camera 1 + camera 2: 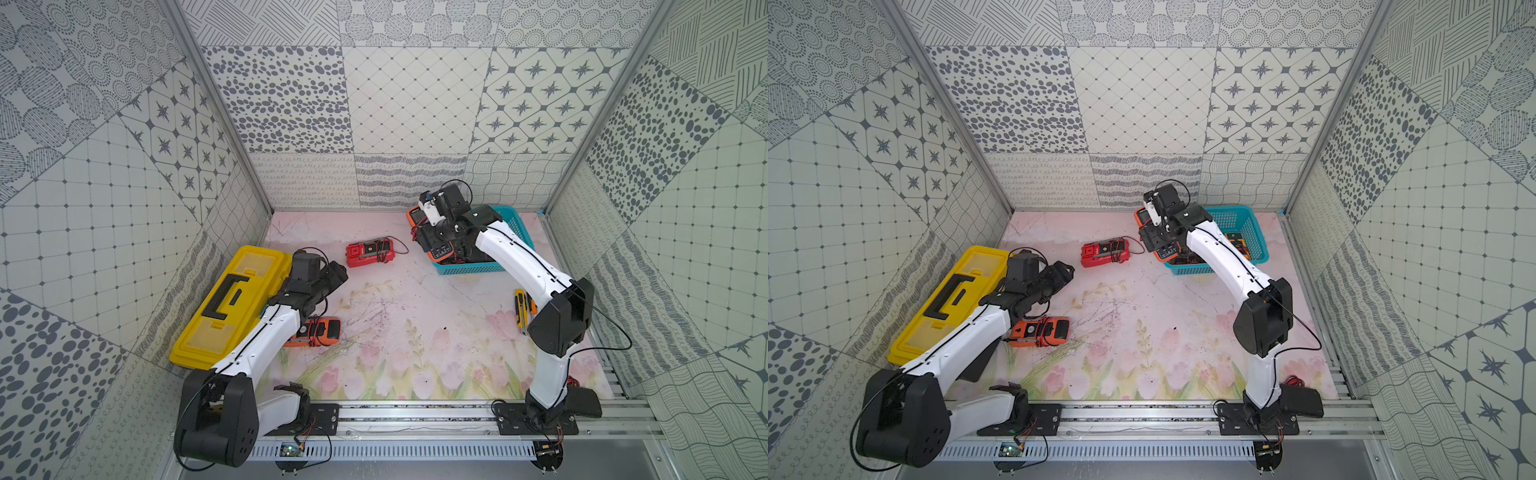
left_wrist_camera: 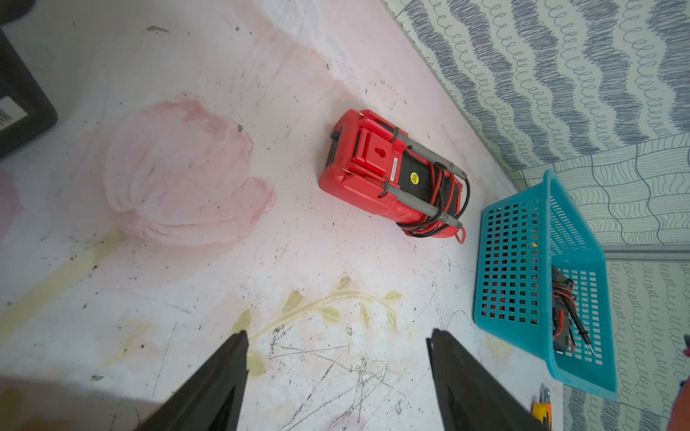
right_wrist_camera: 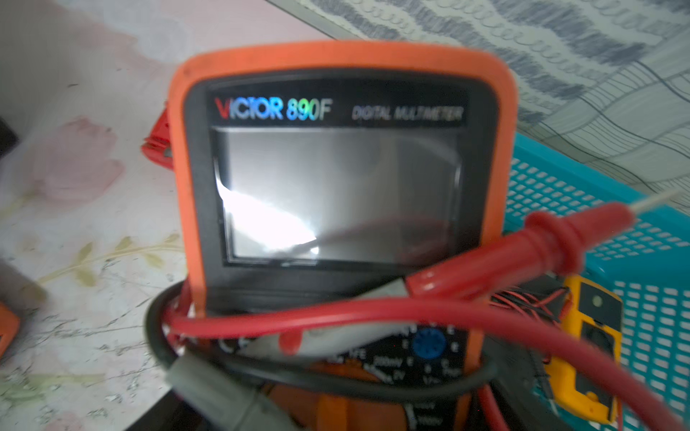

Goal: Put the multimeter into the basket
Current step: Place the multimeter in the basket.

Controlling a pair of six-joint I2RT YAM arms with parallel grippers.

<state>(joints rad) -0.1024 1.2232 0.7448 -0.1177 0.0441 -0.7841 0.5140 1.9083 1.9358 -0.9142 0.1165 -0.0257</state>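
- Multimeter [image 3: 336, 186]: rectangular digital meter with an orange rubber casing, black face and grey display, marked VICTOR 890F. It hangs tilted at the basket's left rim. The display end [image 1: 415, 218] juts outward past the rim and the dial end dips inside. Red and black leads loop round the body, and one red probe [image 3: 552, 239] points across the basket.
- Basket [image 1: 467, 270]: rectangular teal-blue plastic container with perforated walls and a solid rim. It is the landmark for every position below.
- Right gripper [image 1: 434, 246]: black parallel gripper above the basket's left side, clamped across the multimeter's body with the jaws set wide. The leads hide its fingertips in the right wrist view.
- Yellow meter [image 3: 590, 347]: small yellow-and-black handheld meter lying inside the basket, toward its right end, well away from the multimeter's dial end.
- Red meter [image 1: 370, 251]: red plastic handheld meter, face down with its leads wrapped round it. It lies on the pink floral tabletop [image 1: 415, 332] left of the basket, near it but apart.
- Left gripper [image 2: 338, 332]: black parallel gripper well left of the basket, jaws apart with nothing between them, above bare tabletop.
- Orange meter [image 1: 1040, 330]: small orange-and-black meter beneath the left arm, farther from the basket than the red meter.
- Toolbox [image 1: 224, 307]: yellow plastic box with a black handle, lid closed, farthest left of the basket.
- Utility knives [image 1: 523, 307]: yellow-and-black knives on the tabletop, on the basket's near side.
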